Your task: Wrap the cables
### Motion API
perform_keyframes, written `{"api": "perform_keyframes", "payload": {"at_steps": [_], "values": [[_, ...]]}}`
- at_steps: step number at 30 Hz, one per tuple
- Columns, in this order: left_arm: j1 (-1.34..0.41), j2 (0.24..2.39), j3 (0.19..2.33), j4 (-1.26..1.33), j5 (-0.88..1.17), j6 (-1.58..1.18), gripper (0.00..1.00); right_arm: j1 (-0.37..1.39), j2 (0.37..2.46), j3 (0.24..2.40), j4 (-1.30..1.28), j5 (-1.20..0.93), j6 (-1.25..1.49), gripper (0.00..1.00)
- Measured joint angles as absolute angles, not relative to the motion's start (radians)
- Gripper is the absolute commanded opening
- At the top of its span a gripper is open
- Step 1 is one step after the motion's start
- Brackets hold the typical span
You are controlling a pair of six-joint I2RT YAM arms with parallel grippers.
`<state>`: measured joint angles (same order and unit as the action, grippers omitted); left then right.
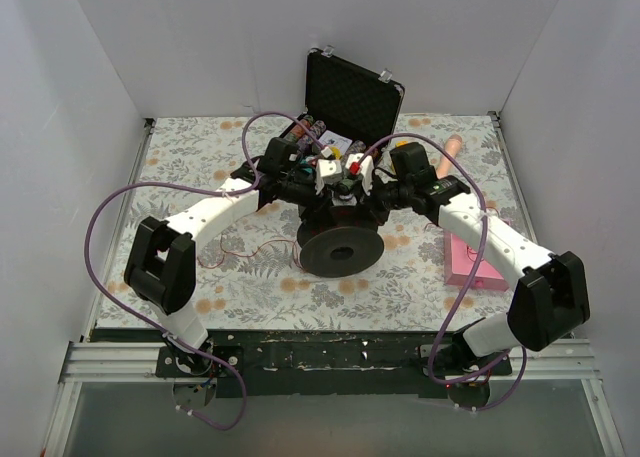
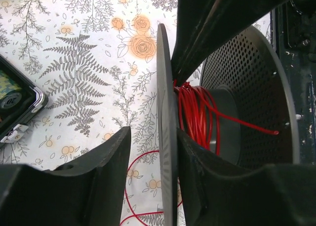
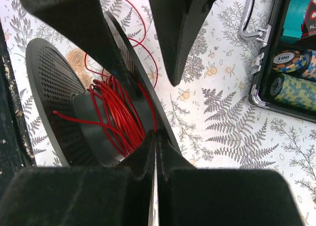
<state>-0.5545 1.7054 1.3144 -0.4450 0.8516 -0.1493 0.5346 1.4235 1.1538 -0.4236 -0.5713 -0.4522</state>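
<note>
A black spool [image 1: 340, 249] stands on its edge on the floral cloth at the table's middle. The thin red wire [image 2: 195, 112] is wound in several turns on its hub, and one loose end sticks out toward the perforated flange [image 2: 256, 132]. More wire lies in loops on the cloth [image 1: 235, 249]. My left gripper [image 2: 154, 134] is open and straddles the spool's far flange; one finger [image 2: 222, 176] touches it, the other stands apart. My right gripper [image 3: 155, 134] is shut on the red wire [image 3: 121, 112] at the flange's rim. Both grippers [image 1: 342, 205] meet above the spool.
An open black case [image 1: 352, 102] with poker chips [image 3: 291, 77] stands behind the spool; its corner shows in the left wrist view [image 2: 15, 107]. A pink flat object [image 1: 470, 262] lies at the right, a beige cylinder [image 1: 450, 149] behind it. White walls enclose the table.
</note>
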Motion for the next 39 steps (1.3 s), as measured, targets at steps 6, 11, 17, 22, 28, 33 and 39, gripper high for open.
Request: {"api": "perform_keyframes", "payload": {"at_steps": [6,11,17,22,28,33,39], "values": [[-0.543,1.705,1.301,-0.448,0.861,-0.148,0.56,0.551,1.427,1.130,-0.390,-0.574,-0.464,0.01],[-0.539,1.705,1.295,-0.447,0.865,-0.167,0.59,0.564,1.427,1.098,-0.356,-0.590,-0.474,0.01],[-0.533,1.705,1.288,-0.441,0.875,-0.204,0.59,0.579,1.427,1.087,-0.332,-0.590,-0.482,0.01],[-0.533,1.694,1.267,-0.432,0.876,-0.217,0.65,0.587,1.427,1.080,-0.319,-0.597,-0.472,0.01],[-0.530,1.671,1.233,-0.399,0.856,-0.264,0.59,0.599,1.436,1.072,-0.282,-0.607,-0.419,0.01],[-0.530,1.668,1.224,-0.369,0.834,-0.283,0.65,0.602,1.443,1.064,-0.236,-0.611,-0.367,0.01],[-0.515,1.661,1.198,-0.336,0.896,-0.293,0.75,0.611,1.444,1.049,-0.203,-0.639,-0.336,0.01]]}}
